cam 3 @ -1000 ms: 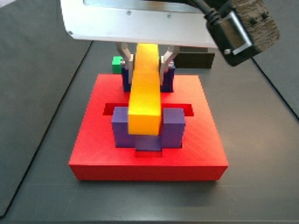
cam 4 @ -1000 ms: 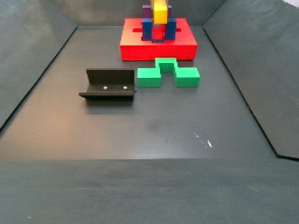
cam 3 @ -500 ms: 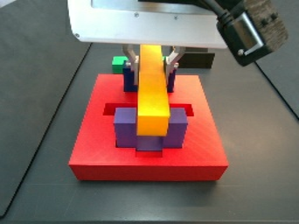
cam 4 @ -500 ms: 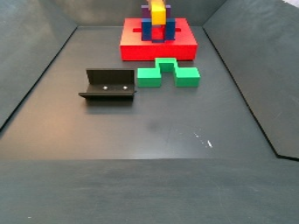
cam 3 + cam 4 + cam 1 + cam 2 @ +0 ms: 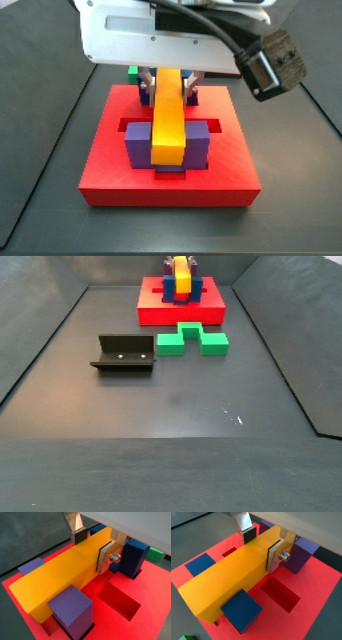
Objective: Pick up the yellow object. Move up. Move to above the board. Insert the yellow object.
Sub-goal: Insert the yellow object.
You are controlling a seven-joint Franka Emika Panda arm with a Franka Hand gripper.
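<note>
The yellow object (image 5: 168,118) is a long orange-yellow bar, and my gripper (image 5: 170,80) is shut on its middle. Both wrist views show a dark pad pressed on each long side of the bar (image 5: 57,574) (image 5: 228,577), with the gripper (image 5: 93,546) (image 5: 262,544) straddling it. The bar hangs over the red board (image 5: 167,178) (image 5: 183,303), roughly level. Its near end sits between two purple posts (image 5: 138,145) at about the height of their tops. An open recessed slot (image 5: 123,602) (image 5: 278,594) shows beside the bar.
A green notched block (image 5: 191,339) lies on the grey floor in front of the board. The dark fixture (image 5: 123,353) stands beside it. Blue and purple posts (image 5: 133,557) (image 5: 243,609) rise close on either side of the bar. The tray walls slope up all around.
The gripper has come down with the yellow bar. The bar's near end has sunk from above the purple posts to between them.
</note>
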